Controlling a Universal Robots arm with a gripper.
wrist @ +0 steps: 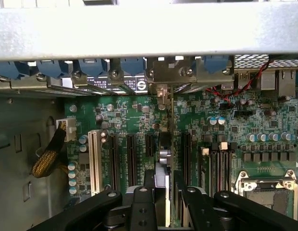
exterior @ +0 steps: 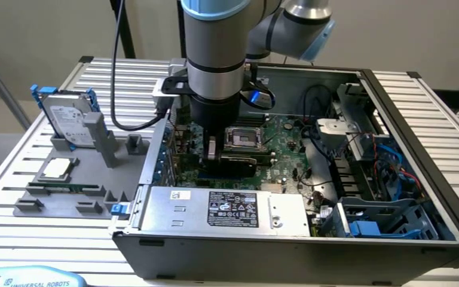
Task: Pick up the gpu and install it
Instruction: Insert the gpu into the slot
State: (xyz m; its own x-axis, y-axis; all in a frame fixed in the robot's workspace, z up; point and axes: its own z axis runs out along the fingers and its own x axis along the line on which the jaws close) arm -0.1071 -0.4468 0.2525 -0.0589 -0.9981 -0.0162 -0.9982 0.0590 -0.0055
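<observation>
We see the open computer case holding the green motherboard, a power supply near its front wall. Inside, the gripper (jaws partly closed) clamps the gpu edge-on, upright above the expansion slots.

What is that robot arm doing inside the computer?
The arm's gripper is down inside the open computer case, shut on the graphics card. The card stands on edge over the green motherboard, lined up with the row of long slots, its metal bracket end toward the case's left wall. On the gray tray beside the case, a hard drive and a processor chip sit untouched.
</observation>
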